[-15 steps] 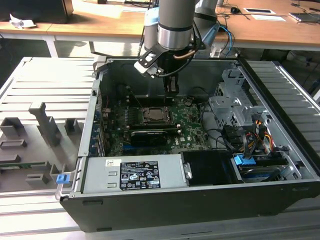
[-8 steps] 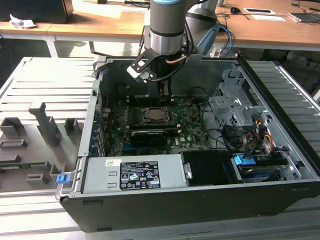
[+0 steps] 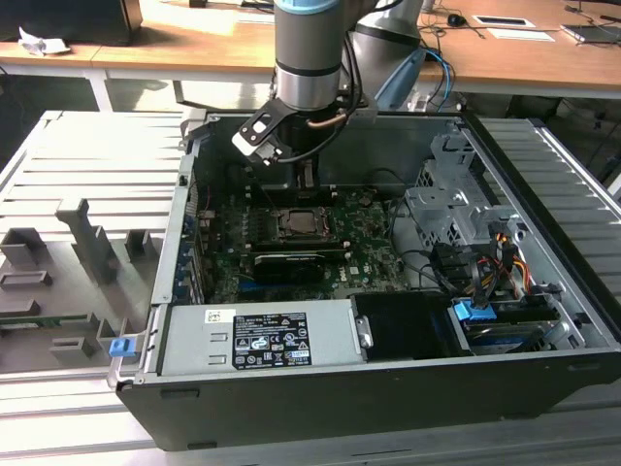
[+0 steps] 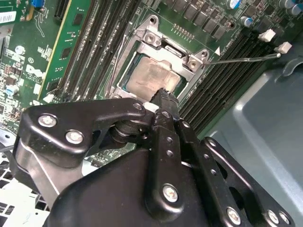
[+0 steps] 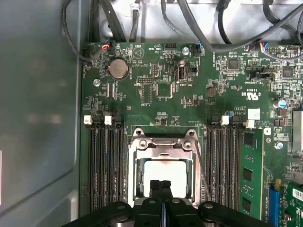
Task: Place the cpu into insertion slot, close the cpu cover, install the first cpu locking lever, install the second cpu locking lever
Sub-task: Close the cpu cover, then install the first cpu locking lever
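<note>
The cpu [image 5: 165, 172] lies in the insertion slot [image 3: 296, 225], its silver-grey top [image 4: 150, 78] showing through the cut-out. The silver cpu cover [image 5: 163, 144] lies flat over it, framing the chip [image 4: 163, 45]. A thin wire locking lever [image 4: 241, 59] stands free of the socket and angles out over the memory slots; it also runs beside the socket [image 5: 203, 165] in the first wrist view. My gripper [image 5: 160, 183] is shut with nothing between its fingers. Its tip [image 4: 164, 93] hovers just over the chip's edge, above the socket [image 3: 306, 178].
Black memory slots [image 5: 104, 161] flank the socket on both sides. The open computer case holds a power supply [image 3: 262, 340], a drive cage [image 3: 456, 209] and loose cables [image 3: 485, 267]. A grey fixture tray [image 3: 78, 262] lies at the exterior view's left. The case wall [image 5: 38, 118] stands close.
</note>
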`<state>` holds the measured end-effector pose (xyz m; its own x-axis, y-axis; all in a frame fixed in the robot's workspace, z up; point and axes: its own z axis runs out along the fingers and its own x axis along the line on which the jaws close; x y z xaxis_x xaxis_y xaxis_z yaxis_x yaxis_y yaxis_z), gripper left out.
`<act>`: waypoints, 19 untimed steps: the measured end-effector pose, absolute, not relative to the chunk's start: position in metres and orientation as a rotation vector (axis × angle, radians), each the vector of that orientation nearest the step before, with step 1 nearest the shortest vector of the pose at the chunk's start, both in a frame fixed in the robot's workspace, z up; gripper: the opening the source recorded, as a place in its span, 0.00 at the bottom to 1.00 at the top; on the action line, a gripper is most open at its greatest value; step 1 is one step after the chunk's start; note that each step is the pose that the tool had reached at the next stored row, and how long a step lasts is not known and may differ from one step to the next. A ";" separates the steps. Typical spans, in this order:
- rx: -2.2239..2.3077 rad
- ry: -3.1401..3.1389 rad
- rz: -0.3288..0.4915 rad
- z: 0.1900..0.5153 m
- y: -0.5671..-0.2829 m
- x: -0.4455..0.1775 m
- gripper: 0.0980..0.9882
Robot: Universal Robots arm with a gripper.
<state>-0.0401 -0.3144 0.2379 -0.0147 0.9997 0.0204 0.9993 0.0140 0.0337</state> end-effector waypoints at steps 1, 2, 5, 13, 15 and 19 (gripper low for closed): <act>2.199 2.230 0.060 0.238 -0.314 -0.041 0.01; 2.199 2.230 0.060 0.238 -0.314 -0.042 0.01; 2.199 2.230 0.060 0.238 -0.314 -0.044 0.01; 2.198 2.230 0.059 0.264 -0.314 -0.044 0.01; 2.198 2.230 0.058 0.282 -0.314 -0.044 0.01; 2.179 2.249 0.060 0.294 -0.314 -0.044 0.01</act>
